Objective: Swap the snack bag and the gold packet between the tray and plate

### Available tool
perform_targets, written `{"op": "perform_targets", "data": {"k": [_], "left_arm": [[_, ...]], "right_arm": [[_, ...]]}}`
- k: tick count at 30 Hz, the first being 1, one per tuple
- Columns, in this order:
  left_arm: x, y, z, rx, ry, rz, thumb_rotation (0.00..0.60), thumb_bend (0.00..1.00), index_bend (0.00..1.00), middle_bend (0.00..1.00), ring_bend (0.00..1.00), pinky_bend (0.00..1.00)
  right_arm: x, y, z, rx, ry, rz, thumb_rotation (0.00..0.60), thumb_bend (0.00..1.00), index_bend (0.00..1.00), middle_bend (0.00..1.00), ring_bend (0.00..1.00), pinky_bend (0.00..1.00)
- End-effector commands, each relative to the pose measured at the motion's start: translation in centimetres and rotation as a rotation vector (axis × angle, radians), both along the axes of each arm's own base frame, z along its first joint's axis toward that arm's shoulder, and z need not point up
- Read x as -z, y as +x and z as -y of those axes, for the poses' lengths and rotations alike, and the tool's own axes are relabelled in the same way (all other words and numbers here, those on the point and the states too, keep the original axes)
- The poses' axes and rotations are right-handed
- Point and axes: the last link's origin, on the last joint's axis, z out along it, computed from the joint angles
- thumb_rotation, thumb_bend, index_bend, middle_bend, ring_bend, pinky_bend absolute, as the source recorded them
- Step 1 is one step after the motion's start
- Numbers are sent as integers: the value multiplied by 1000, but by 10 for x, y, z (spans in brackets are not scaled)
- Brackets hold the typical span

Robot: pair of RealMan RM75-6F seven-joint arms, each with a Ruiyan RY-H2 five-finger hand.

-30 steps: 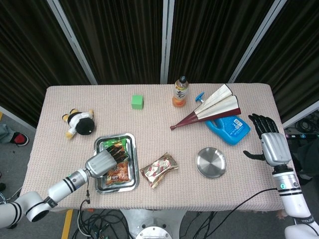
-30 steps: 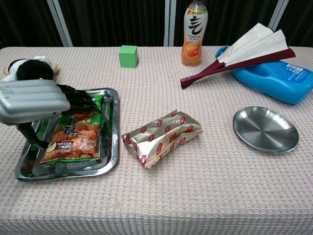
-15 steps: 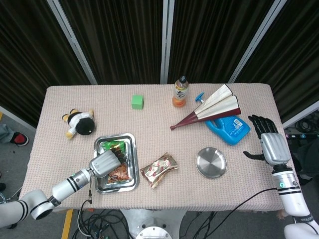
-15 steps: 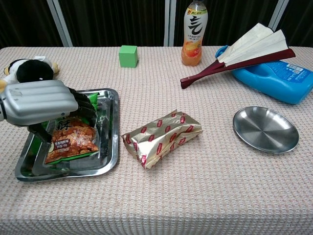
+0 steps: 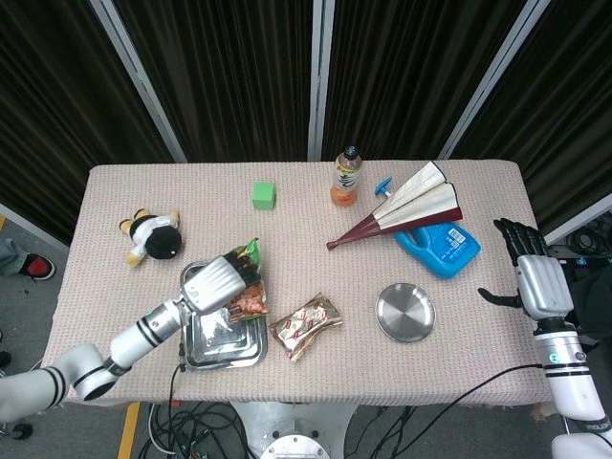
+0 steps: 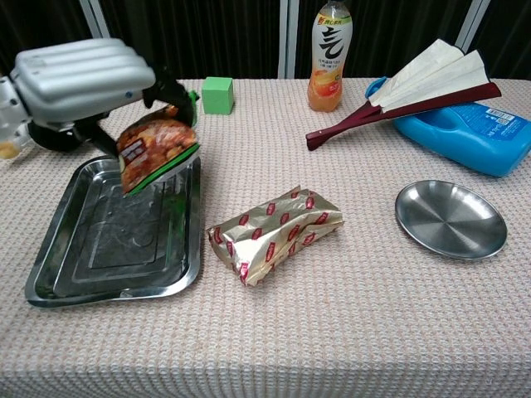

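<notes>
Fingers of the left hand (image 6: 83, 79) pinch the snack bag (image 6: 153, 153) above the tray (image 6: 50, 278) (right hand (image 5: 535, 282) spread, empty).

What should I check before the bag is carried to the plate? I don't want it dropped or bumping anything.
1. Left hand holds the snack bag: ok.
2. Bag lifted clear of the tray: ok.
3. Plate bare and ready: ok.
4. Gold packet lies between tray and plate, on the table: not ok, pass above it.
5. Right hand away from the plate: ok.
6. Firmness of grip: cannot tell.
</notes>
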Motion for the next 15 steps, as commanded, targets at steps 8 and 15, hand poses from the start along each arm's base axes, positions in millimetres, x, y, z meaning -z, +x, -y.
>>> {"op": "perform_targets", "data": {"k": [8,15], "left_arm": [[51,51,-35,40,-54,15,600,329,413,384,316,445],[67,47,-53,26,-28,4,600,328,387,353,294,422]], "right_arm": [[-10,-16,-2,31,-31,48,600,0,0,54,0,0],[-9,-17,-1,25,-30,52,600,0,0,53,0,0]]}}
